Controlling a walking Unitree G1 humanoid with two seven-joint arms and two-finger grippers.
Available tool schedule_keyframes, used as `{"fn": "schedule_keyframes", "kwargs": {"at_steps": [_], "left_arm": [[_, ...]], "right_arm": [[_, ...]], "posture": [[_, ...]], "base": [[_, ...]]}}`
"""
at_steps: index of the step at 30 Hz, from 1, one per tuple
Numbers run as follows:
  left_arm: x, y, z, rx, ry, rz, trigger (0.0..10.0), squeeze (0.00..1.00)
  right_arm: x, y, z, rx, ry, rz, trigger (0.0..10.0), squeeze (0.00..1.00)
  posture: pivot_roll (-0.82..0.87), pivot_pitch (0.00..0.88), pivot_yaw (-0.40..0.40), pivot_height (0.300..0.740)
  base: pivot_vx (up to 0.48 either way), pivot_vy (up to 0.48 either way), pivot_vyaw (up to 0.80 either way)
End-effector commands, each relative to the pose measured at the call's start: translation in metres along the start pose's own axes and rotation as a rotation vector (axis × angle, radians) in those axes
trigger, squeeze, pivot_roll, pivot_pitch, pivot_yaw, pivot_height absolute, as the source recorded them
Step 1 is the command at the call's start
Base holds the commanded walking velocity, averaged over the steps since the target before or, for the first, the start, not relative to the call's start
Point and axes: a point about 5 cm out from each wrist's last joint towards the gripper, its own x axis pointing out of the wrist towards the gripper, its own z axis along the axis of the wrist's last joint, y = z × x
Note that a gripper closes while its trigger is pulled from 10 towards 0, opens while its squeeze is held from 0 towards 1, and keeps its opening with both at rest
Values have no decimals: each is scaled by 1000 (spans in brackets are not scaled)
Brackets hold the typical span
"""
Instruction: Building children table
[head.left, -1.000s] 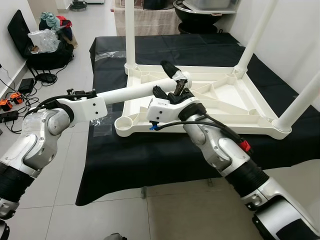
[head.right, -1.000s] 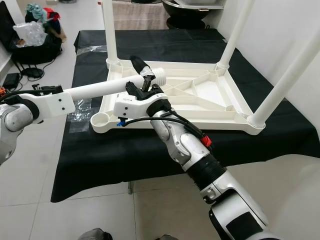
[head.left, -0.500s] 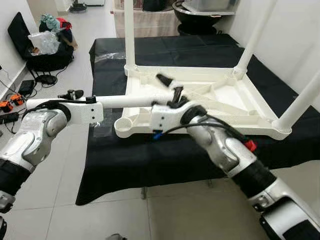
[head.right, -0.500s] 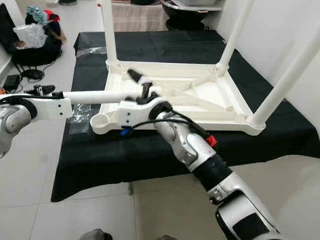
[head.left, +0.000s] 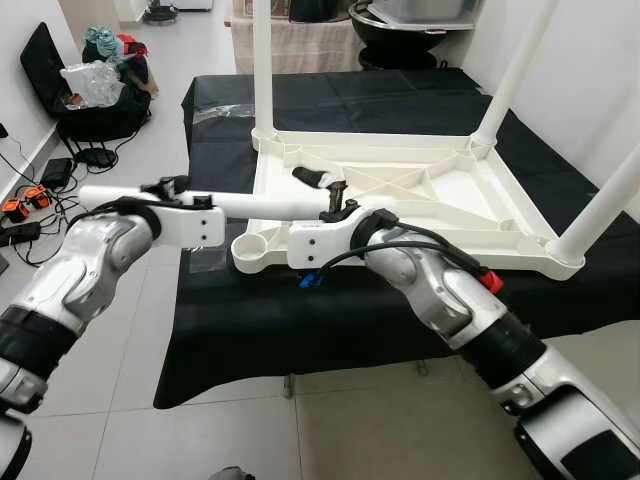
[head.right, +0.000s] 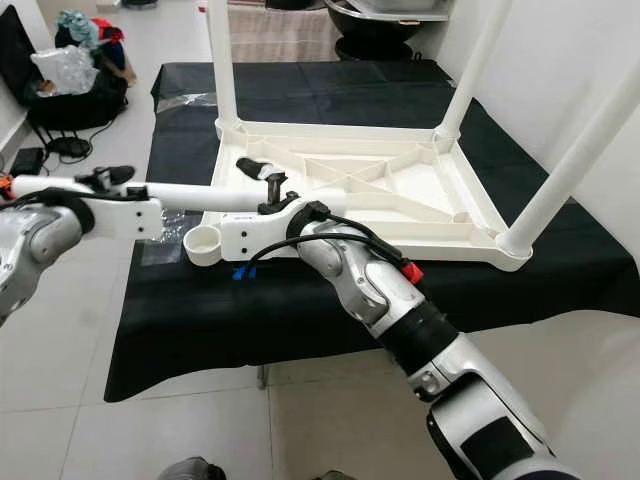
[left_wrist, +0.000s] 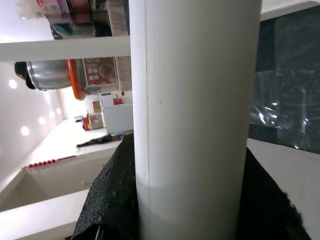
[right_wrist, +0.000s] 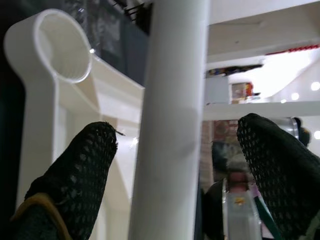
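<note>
A white children's table top (head.left: 440, 200) lies upside down on a black-clothed table (head.left: 300, 320), with three white legs (head.left: 262, 70) standing up from its corners. The near left corner socket (head.left: 247, 247) holds nothing. A loose white leg (head.left: 265, 204) lies about level above that corner. My left gripper (head.left: 168, 188) is shut on it near its outer end, and its black fingers (left_wrist: 112, 200) press the tube (left_wrist: 195, 115). My right gripper (head.left: 322, 190) straddles the leg's inner end, open; one finger (right_wrist: 75, 175) is beside the tube (right_wrist: 172, 125) and the other (right_wrist: 280, 165) stands apart.
Bags and plastic (head.left: 95, 85) lie on the floor at the far left, with cables and orange items (head.left: 20, 205) by the wall. A counter with a dark bowl (head.left: 400, 30) stands behind the table. Tiled floor lies in front.
The loose leg has dropped from tilted to about level and shifted slightly right. The left gripper moved slightly right with it, and the right gripper now sits lower over the table frame.
</note>
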Motion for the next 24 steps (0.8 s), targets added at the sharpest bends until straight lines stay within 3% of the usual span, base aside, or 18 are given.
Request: {"fn": "schedule_keyframes", "kwargs": {"at_steps": [1,7,8,10,18,20,21,24], "left_arm": [[3,-1,5,17,-20,1,10000,0],[8,4,12,15,-38,21,10000,0],[10,5,21,2,-58,28,10000,0],[11,4,26,-6,-69,29,10000,0],[15,4,46,-56,-120,41,10000,0],[17,3,51,-59,-135,40,10000,0],[17,3,53,-61,-140,42,10000,0],[18,3,55,-70,-144,43,10000,0]], "right_arm": [[3,4,3,-5,7,64,10000,0],[10,5,-2,4,77,104,10000,0],[17,3,-10,4,143,95,10000,0],[21,2,-14,6,170,90,10000,0],[29,-6,-19,52,217,52,10000,0],[31,-9,-18,65,221,43,9569,0],[32,-11,-18,67,223,32,0,0],[33,-12,-18,73,225,31,0,0]], "posture": [[39,18,-43,740],[38,17,-46,740],[40,16,-50,740],[40,16,-50,740],[38,18,-52,740],[37,21,-52,740],[37,21,-52,740],[37,21,-52,740]], "base": [[0,0,0],[0,0,0],[0,0,0],[0,0,0],[0,0,0],[0,0,0],[0,0,0],[0,0,0]]}}
